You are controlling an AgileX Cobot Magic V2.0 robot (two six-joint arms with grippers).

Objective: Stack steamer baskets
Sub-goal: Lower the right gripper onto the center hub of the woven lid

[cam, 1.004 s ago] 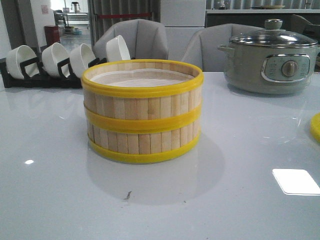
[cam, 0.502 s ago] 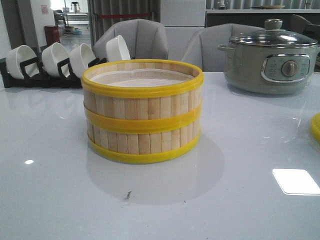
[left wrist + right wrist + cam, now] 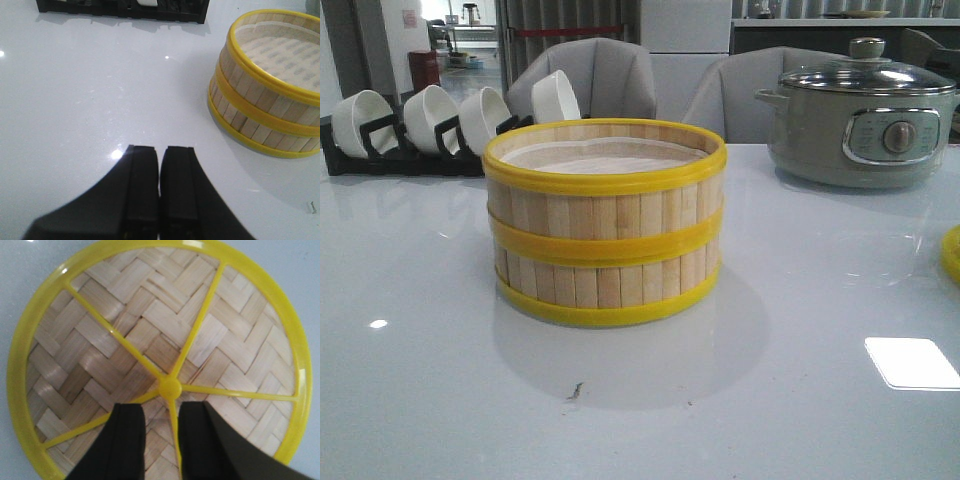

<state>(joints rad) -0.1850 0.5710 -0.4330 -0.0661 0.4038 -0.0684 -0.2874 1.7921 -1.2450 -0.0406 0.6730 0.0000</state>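
Observation:
Two steamer baskets [image 3: 605, 222] stand stacked, one on the other, in the middle of the white table, with a white paper liner in the top one. They also show in the left wrist view [image 3: 265, 85]. My left gripper [image 3: 160, 150] is shut and empty, low over bare table, apart from the stack. My right gripper [image 3: 161, 412] is open above the flat woven bamboo lid [image 3: 150, 330], its fingers either side of a yellow spoke near the yellow knob [image 3: 170, 388]. Neither gripper shows in the front view.
A grey-green electric pot [image 3: 865, 115] with glass lid stands at the back right. A black rack of white bowls [image 3: 430, 125] stands at the back left; the rack also shows in the left wrist view [image 3: 120, 10]. The lid's yellow edge [image 3: 951, 255] shows at the right.

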